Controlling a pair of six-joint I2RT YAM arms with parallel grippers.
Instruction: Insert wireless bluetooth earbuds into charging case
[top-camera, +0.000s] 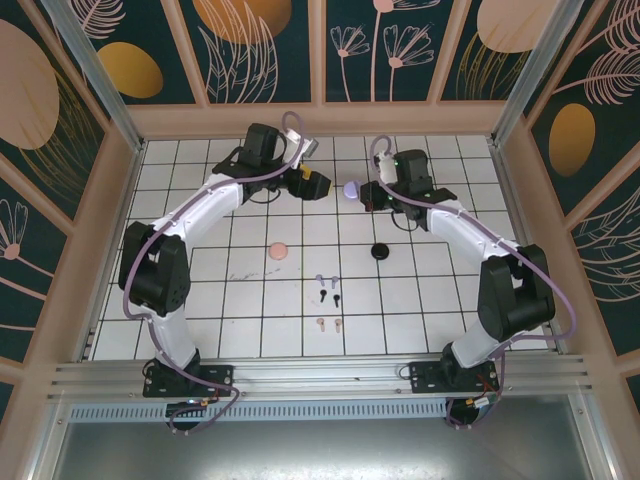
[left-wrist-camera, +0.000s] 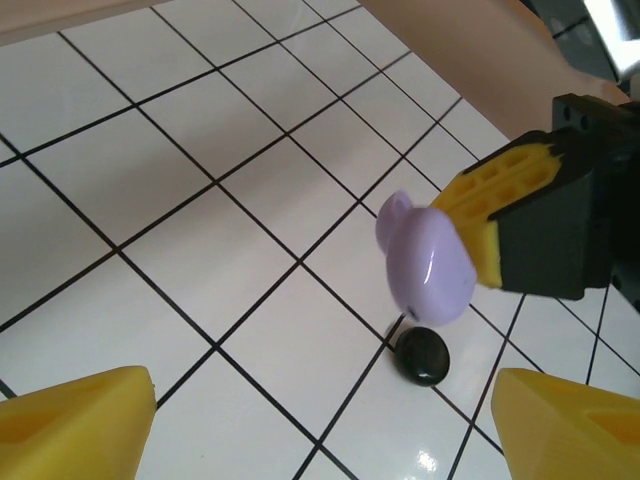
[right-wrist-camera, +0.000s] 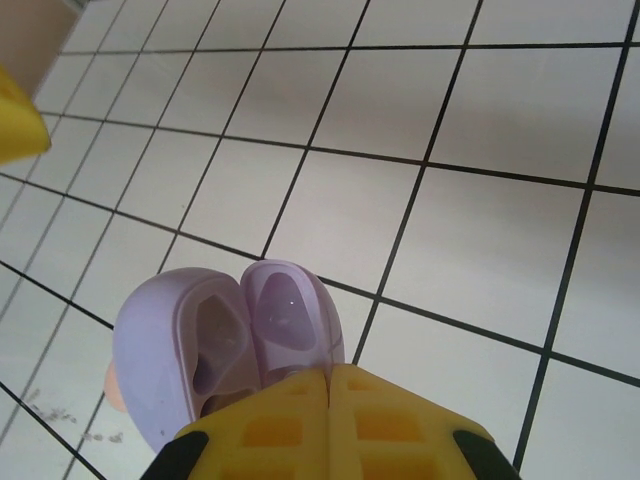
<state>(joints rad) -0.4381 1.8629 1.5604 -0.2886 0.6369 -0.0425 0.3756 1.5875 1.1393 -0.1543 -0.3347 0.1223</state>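
Six earbuds lie loose

Your right gripper is clamped on the open lilac case, lifted off the table; your left gripper gapes just beside it. The earbuds sit on its tiles, nearer you.

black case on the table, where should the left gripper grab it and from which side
Pinch its widest rim from straight above. The black case lies flat on the table, a low glossy pebble with nothing touching it, so the left gripper, now open, could drop a finger on either side. Its domed top would likely slip.
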